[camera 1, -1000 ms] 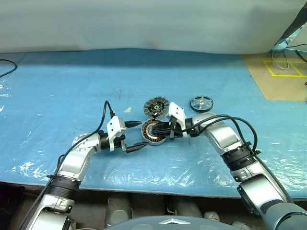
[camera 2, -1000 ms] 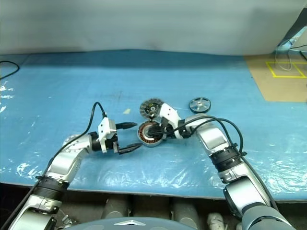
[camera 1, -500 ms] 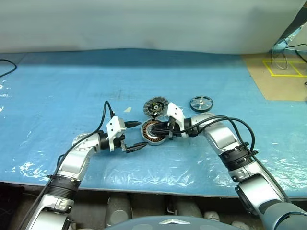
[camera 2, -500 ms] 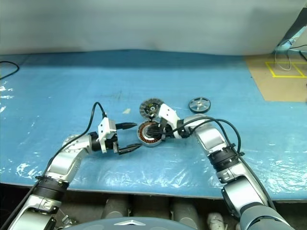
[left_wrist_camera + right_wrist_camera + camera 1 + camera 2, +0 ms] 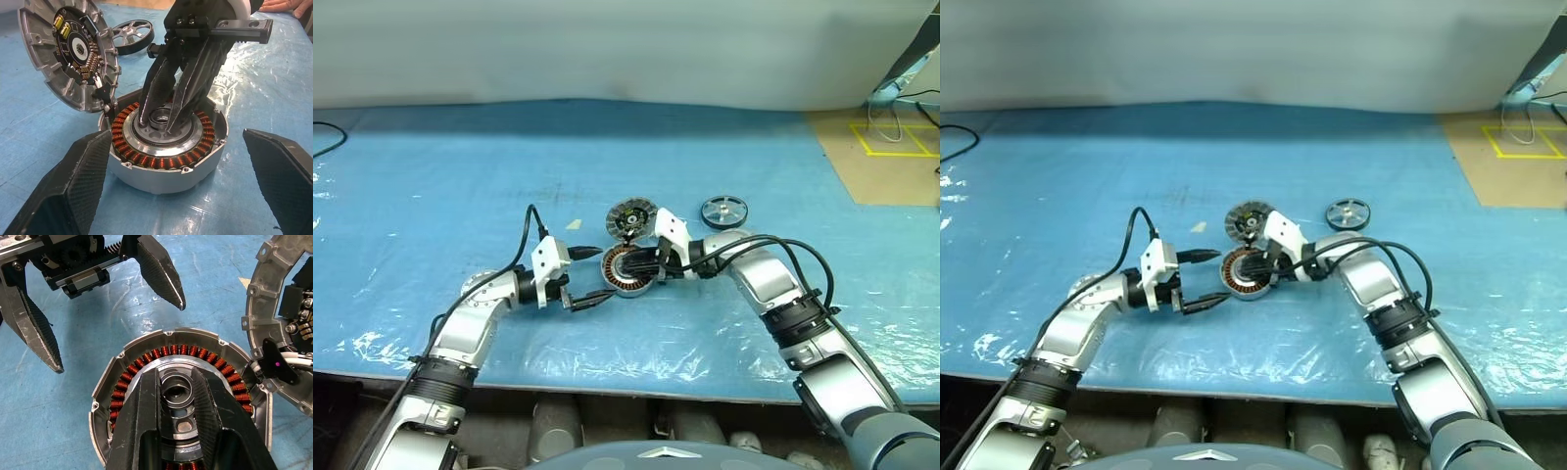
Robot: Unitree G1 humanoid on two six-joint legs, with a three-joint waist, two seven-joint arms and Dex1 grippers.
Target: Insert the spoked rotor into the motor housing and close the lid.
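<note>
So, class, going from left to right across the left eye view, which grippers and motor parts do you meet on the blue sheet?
Left gripper, open → motor housing with the right gripper closed on its central hub → spoked rotor. The raised lid stands behind the housing, so it is left out of the order.

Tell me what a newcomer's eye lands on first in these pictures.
The open motor housing with its copper windings sits mid-table on the blue sheet, the right hand gripping its central hub. The lid stands swung up at the housing's far rim, circuitry showing. The left hand waits open beside the housing, and the spoked rotor lies apart, farther back on the robot's right.
</note>
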